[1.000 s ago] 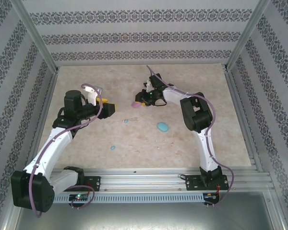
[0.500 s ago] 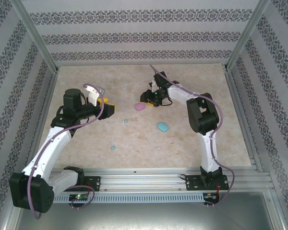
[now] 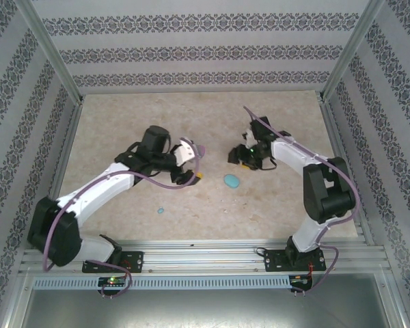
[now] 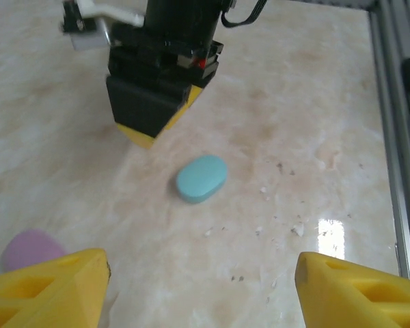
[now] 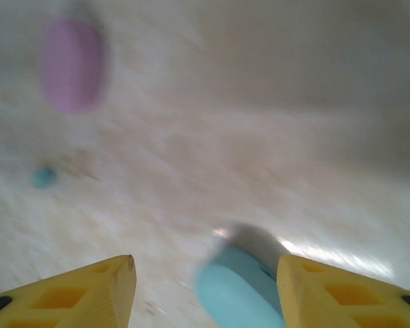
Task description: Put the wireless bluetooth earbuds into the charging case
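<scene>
bud: blue bud (image 3: 160,210) lying loose on the table (image 3: 123,116), well apart from both cases
cases: blue case (image 3: 231,180) and pink case (image 4: 27,249) both look shut tbh
left claw (image 4: 201,266): released, empty, facing the blue case
right claw (image 5: 205,263): released, empty, just above the blue case
progress: looks like nothing's inserted yet, so opening, picking and seating are all left

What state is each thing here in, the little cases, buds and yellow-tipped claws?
Light blue oval plastic case: closed, lying free.
Pink-purple oval plastic case: looks closed, lying free.
Tiny light blue plastic earbud: loose, outside any case.
Left gripper: open, empty.
Right gripper: open, empty.
</scene>
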